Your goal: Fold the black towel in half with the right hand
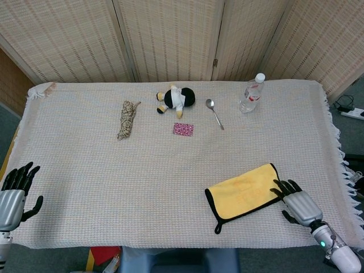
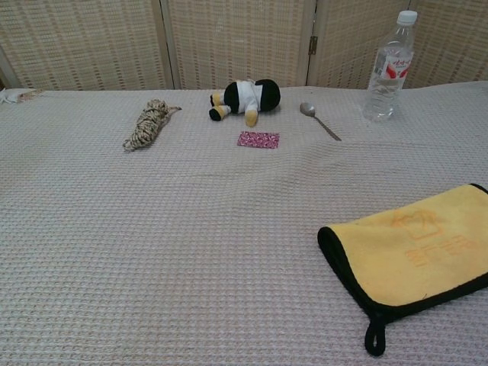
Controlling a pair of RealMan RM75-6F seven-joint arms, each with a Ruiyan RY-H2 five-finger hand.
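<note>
1. Lying folded on the cloth-covered table [image 1: 85,170], near the front right, the towel [image 1: 243,191] shows a yellow face with a black edge and a small black loop at its front left corner.
2. It looks soft, thin and light, so it should bend wherever it is lifted and sag rather than hold a shape. The woven table cover may drag on it, so a pulled edge could bunch up.
3. If the fold needs tidying, my judgement is that the free edge on the right side, nearest the right hand [image 1: 298,203], is the place to pinch; the back edge is the crease itself and should be left alone.
4. That right hand lies just off the towel's right edge, fingers apart and holding nothing. Whether a fingertip touches the edge I cannot tell.
5. The left hand [image 1: 13,193] hovers over the front left table edge, well apart from the towel, fingers spread and empty.
6. The head view shows both hands; the chest view shows neither, and cuts off the towel's right side.
7. The chest view shows instead the faint orange print on the yellow face and how the black layer peeks out beneath it.
8. Far back lie a rope bundle [image 1: 128,119], a plush toy [image 1: 177,99], a small pink patterned piece [image 1: 183,129], a spoon [image 1: 214,112] and a bottle [image 1: 252,93], all well clear.
</note>
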